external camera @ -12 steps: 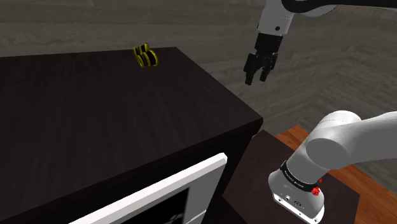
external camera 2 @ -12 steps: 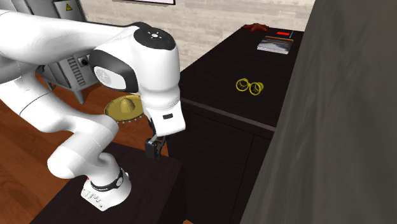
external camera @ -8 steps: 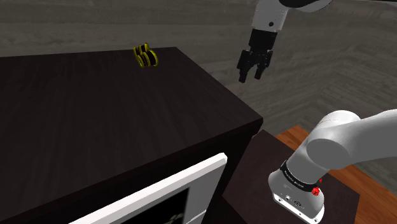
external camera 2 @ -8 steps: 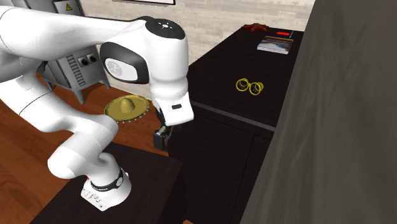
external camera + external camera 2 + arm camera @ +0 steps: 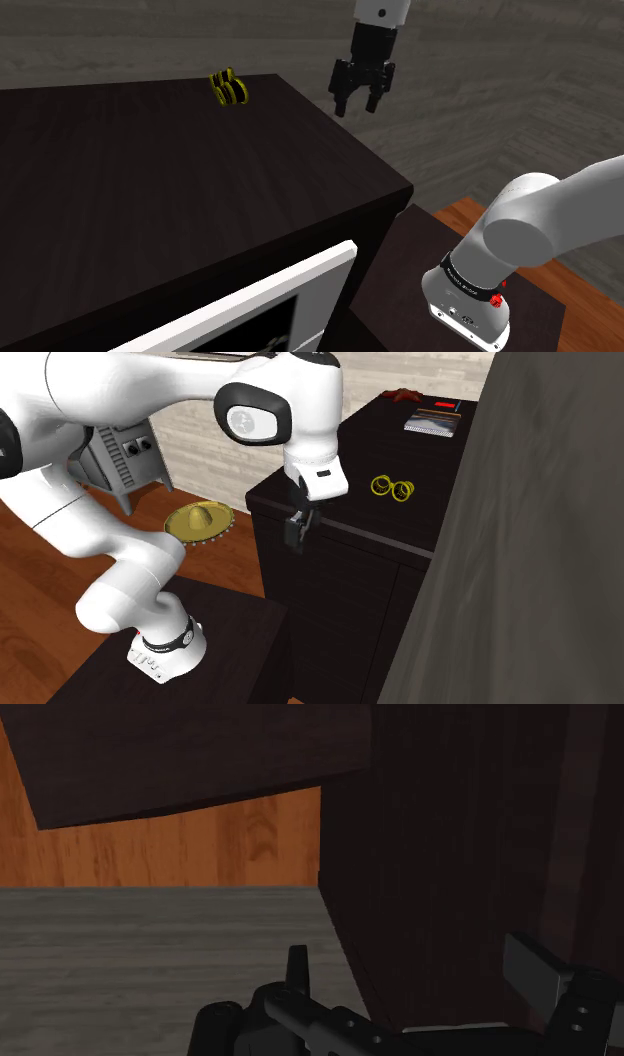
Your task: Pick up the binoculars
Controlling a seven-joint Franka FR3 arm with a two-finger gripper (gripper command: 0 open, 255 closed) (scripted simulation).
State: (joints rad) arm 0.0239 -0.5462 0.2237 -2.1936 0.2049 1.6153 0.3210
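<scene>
Two jaws spread | binoculars (image 5: 228, 88) on cabinet top (image 5: 150, 200), well apart from them

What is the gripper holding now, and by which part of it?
Nothing. The gripper hangs open beside the dark cabinet, apart from the yellow binoculars lying on its top.

You had a dark, almost black surface (image 5: 140, 190) before you. The yellow binoculars (image 5: 229, 88) lay on its top, close to the far corner in the shoulder view. In the second exterior view, a flat grey item (image 5: 431, 423) and a dark red object (image 5: 405, 395) rested at its far end, well apart from the binoculars.
</scene>
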